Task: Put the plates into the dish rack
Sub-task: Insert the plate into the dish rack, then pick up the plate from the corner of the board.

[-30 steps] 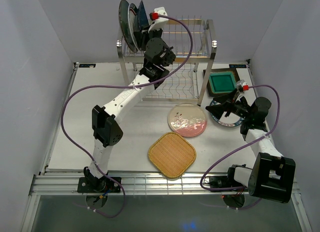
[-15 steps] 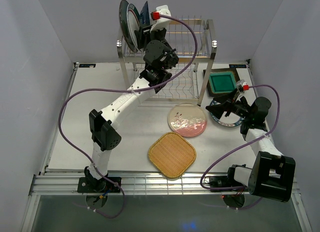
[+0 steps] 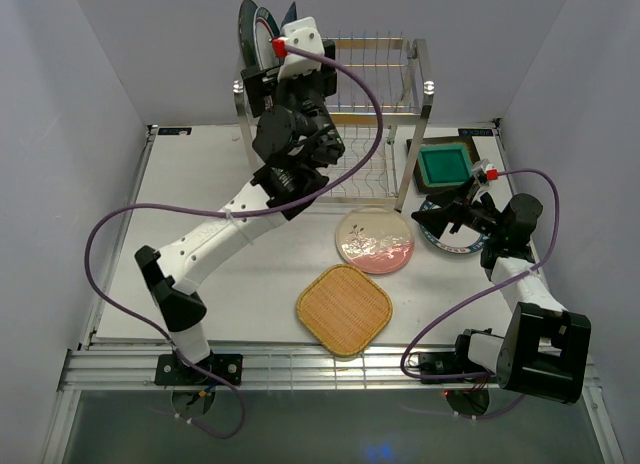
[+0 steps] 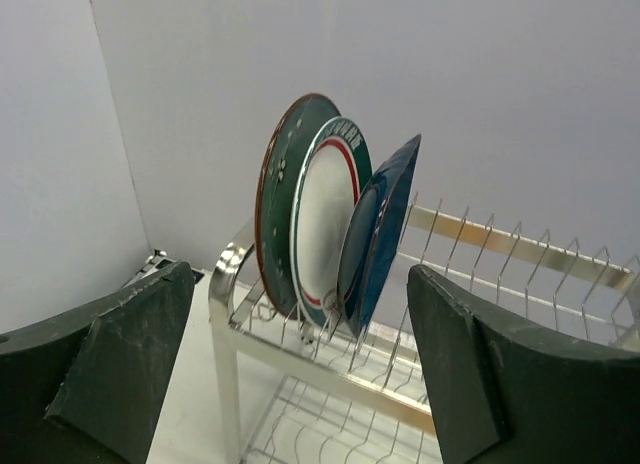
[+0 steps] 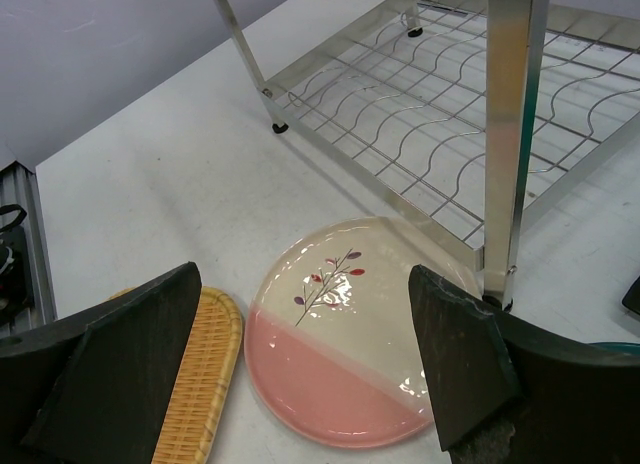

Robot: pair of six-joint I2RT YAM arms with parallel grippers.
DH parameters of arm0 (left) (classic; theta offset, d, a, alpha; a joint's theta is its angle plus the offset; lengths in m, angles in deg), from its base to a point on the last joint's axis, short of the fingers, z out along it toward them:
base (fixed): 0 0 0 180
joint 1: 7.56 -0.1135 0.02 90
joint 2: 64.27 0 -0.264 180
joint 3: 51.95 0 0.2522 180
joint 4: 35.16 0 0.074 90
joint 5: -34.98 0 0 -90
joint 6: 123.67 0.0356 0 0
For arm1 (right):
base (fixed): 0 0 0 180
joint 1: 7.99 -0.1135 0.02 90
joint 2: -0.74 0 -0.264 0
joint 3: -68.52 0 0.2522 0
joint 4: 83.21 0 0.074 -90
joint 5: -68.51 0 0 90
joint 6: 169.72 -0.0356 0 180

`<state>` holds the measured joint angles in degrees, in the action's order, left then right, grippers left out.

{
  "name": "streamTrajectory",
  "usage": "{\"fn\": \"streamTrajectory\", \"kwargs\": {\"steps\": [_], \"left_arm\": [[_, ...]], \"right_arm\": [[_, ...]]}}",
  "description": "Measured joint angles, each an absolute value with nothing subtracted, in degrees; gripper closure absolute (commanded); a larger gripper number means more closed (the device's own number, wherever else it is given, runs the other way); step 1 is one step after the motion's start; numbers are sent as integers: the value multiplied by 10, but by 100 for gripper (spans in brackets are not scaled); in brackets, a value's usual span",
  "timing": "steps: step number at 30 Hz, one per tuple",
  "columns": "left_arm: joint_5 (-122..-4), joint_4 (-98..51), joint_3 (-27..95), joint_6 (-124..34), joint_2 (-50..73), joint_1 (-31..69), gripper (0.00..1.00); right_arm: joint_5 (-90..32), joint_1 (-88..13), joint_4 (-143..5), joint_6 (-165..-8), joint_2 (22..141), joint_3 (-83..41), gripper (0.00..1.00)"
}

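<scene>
White table (image 3: 190, 174), pale grey walls (image 3: 70, 74); both grippers' jaws stand wide apart, empty.
Left gripper (image 4: 298, 274) faces three plates (image 4: 325, 219) upright in the dish rack's (image 3: 421, 94) top tier; right gripper (image 5: 302, 274) faces the pink floral plate (image 5: 330, 354); rim lettering unreadable.

White table (image 3: 255, 284), pale grey walls (image 3: 70, 104), metal rail (image 3: 330, 369) along near edge

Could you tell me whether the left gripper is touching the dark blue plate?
Apart. The left wrist view shows the left gripper open, with clear space between each finger and the dark blue plate.
</scene>
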<state>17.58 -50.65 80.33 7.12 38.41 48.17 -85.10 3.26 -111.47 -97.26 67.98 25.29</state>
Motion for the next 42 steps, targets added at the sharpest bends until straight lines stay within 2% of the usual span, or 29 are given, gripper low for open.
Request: {"fn": "streamTrajectory", "kwargs": {"steps": [6, 11, 17, 22, 31, 42], "left_arm": [[183, -506, 616, 8, 258, 539, 2], [180, -499, 408, -83, 116, 607, 2], [192, -505, 215, -208, -34, 666, 2], [176, -477, 93, -327, -80, 699, 2], [97, -259, 50, -580, -75, 705, 2], [77, -201, -22, -663, -75, 705, 2]], "right_arm": [[-852, 33, -1115, -973, 680, 253, 10], [-857, 33, -1115, -974, 680, 253, 10], [-863, 32, -1115, -974, 679, 253, 10], [-865, 19, -1062, -945, 678, 229, 10], [-844, -46, -871, -791, 697, 166, 10], [-783, -139, -674, -615, 743, 133, 10]]}}
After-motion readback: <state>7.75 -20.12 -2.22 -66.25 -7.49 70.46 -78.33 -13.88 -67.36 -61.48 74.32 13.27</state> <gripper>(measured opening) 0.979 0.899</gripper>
